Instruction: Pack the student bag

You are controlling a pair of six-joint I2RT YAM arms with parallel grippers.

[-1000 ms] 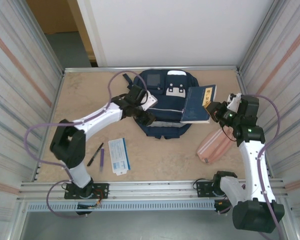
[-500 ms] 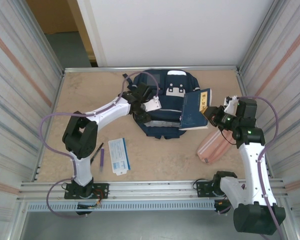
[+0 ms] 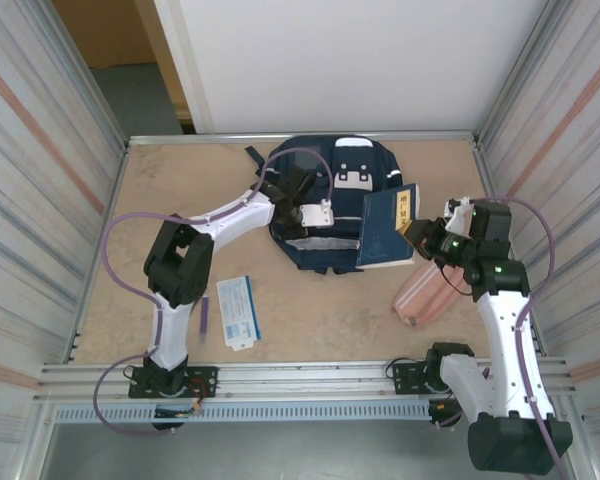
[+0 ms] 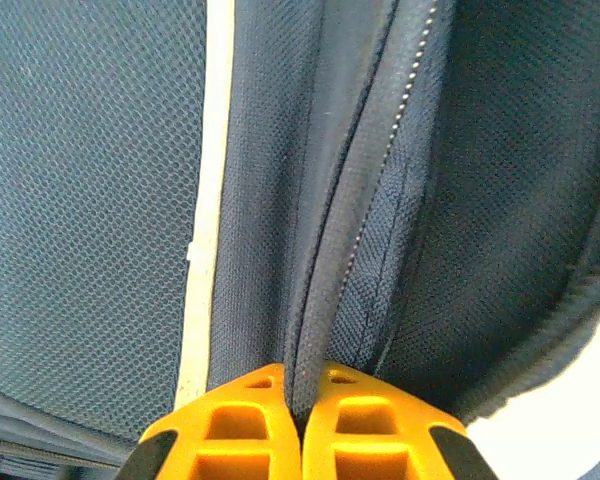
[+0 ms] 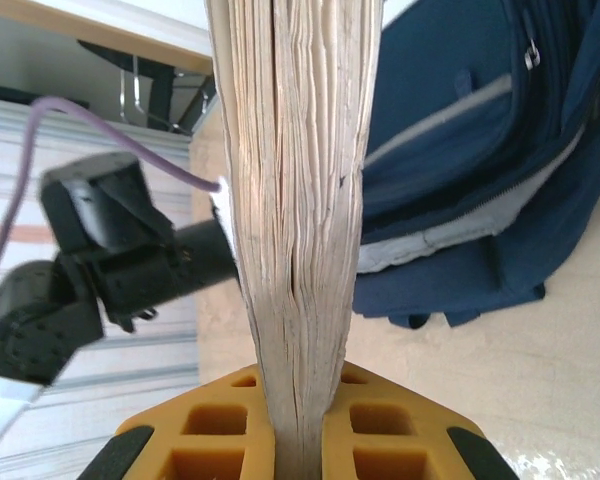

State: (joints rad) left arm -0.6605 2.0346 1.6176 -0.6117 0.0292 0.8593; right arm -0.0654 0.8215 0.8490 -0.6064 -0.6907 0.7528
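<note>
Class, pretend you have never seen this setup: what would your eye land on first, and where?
The big navy student bag lies at the far middle of the table. The right gripper clamps a dark blue book, tilted over the bag's right side, while the left gripper pinches the bag's fabric beside its zipper. A pink pouch lies near the table's right edge.

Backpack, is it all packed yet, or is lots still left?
Not packed yet. Done: the student bag has its mouth open, with the left gripper pinching the zipper edge. In hand: the right gripper clamps a book, tilted at the opening. Left: the pink pouch, purple pen and white-blue card lie on the table.
</note>
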